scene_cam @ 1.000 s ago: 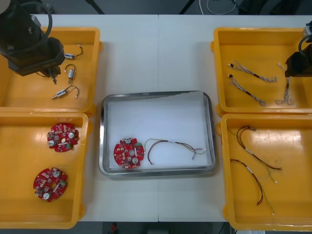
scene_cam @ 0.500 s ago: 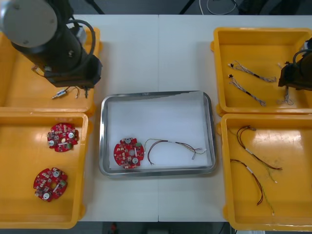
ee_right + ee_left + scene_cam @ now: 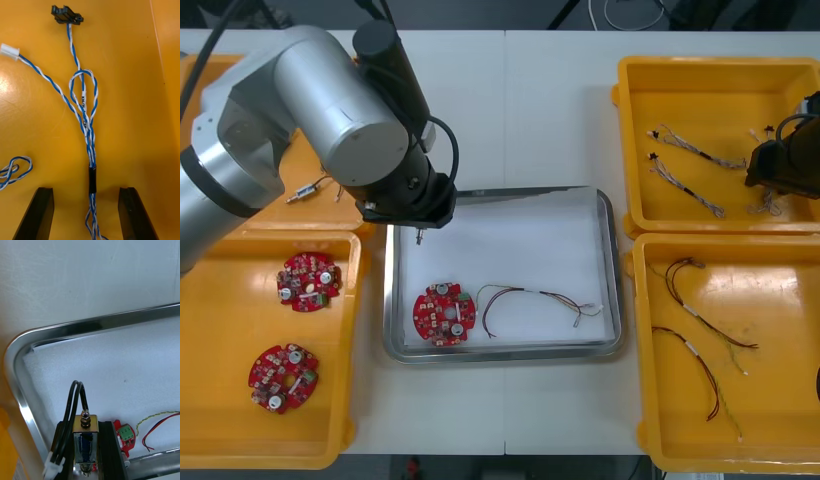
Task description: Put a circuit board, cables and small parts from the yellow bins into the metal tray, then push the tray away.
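Note:
My left gripper (image 3: 418, 230) hangs over the far left corner of the metal tray (image 3: 612, 270), shut on a small metal part (image 3: 85, 440) with a looped black wire. The tray's white inside holds a red circuit board (image 3: 444, 314) and a red and yellow cable (image 3: 530, 298); both show past the fingers in the left wrist view, the board (image 3: 126, 436) and the cable (image 3: 157, 423). My right gripper (image 3: 778, 170) is low in the far right yellow bin (image 3: 720, 68). It is open (image 3: 88, 213), its fingers astride a twisted blue and white cable (image 3: 89, 142) lying on the bin floor.
The far left bin (image 3: 240, 205) holds another small metal part (image 3: 305, 192). Two circuit boards (image 3: 308, 281) (image 3: 283, 377) lie in the near left bin. More blue and white cables (image 3: 690, 150) lie in the far right bin, dark cables (image 3: 700, 330) in the near right bin.
The left arm has swung from the far left bin to the tray's far left corner, carrying the small metal part. The right gripper has shifted slightly over the blue and white cable.

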`<state>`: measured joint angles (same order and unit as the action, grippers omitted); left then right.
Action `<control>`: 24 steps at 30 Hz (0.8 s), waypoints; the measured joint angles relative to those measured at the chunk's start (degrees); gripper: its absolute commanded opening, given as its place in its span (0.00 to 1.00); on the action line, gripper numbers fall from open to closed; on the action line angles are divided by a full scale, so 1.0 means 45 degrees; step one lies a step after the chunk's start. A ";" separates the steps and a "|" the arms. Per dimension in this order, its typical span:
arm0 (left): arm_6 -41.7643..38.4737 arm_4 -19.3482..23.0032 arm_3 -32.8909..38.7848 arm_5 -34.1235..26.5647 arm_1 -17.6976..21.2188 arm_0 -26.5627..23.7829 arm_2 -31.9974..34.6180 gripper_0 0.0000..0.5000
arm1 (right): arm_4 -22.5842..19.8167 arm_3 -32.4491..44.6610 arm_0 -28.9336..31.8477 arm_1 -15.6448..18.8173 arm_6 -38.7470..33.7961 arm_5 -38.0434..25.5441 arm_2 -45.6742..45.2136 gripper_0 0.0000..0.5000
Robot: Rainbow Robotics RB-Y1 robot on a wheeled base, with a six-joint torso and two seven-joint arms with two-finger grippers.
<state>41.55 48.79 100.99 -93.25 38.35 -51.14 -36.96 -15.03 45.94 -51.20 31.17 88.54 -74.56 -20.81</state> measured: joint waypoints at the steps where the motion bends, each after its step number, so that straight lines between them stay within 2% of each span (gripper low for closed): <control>1: 0.0000 -0.0081 -0.0191 0.0152 -0.0072 -0.0005 -0.0153 0.00 | -0.0101 -0.0036 -0.0001 0.0019 -0.0086 0.0002 0.0000 0.23; 3: 0.0000 -0.0269 -0.0563 0.0486 -0.0202 -0.0020 -0.0492 0.00 | -0.0393 -0.0114 -0.0001 0.0066 -0.0156 0.0003 0.0000 0.07; 5: 0.0000 -0.0365 -0.0897 0.0812 -0.0304 -0.0038 -0.0833 0.00 | -0.0661 -0.0173 0.0000 0.0121 -0.0160 0.0004 0.0000 0.01; 13: 0.0000 -0.0594 -0.1821 0.1669 -0.0517 -0.0062 -0.1592 0.00 | -0.0974 -0.0244 0.0007 0.0300 -0.0162 -0.0019 0.0014 0.00; 16: 0.0000 -0.0728 -0.1874 0.1698 -0.0518 -0.0062 -0.1727 0.02 | -0.0974 -0.0135 0.0007 0.0380 -0.0162 -0.0463 0.0026 0.00; 17: 0.0000 -0.0747 -0.1877 0.1699 -0.0518 -0.0063 -0.1757 0.08 | -0.0973 -0.0039 0.0007 0.0416 -0.0162 -0.0708 0.0028 0.00; 19: 0.0000 -0.0769 -0.1885 0.1699 -0.0519 -0.0063 -0.1774 0.81 | -0.0970 0.0390 0.0013 0.0498 -0.0163 -0.1387 0.0028 0.00; 20: 0.0000 -0.0782 -0.1886 0.1700 -0.0519 -0.0064 -0.1774 0.97 | -0.0966 0.0643 0.0017 0.0539 -0.0166 -0.1688 0.0029 0.00; 21: 0.0000 -0.0799 -0.1887 0.1700 -0.0519 -0.0065 -0.1774 1.00 | -0.0955 0.0973 0.0022 0.0579 -0.0173 -0.2064 0.0029 0.00; 24: 0.0000 -0.0829 -0.1891 0.1698 -0.0519 -0.0068 -0.1774 1.00 | -0.0928 0.1983 0.0037 0.0686 -0.0306 -0.3008 0.0029 0.00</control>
<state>41.55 45.06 92.48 -85.61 36.02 -51.45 -44.94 -19.21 54.86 -51.03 34.26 87.16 -88.09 -20.68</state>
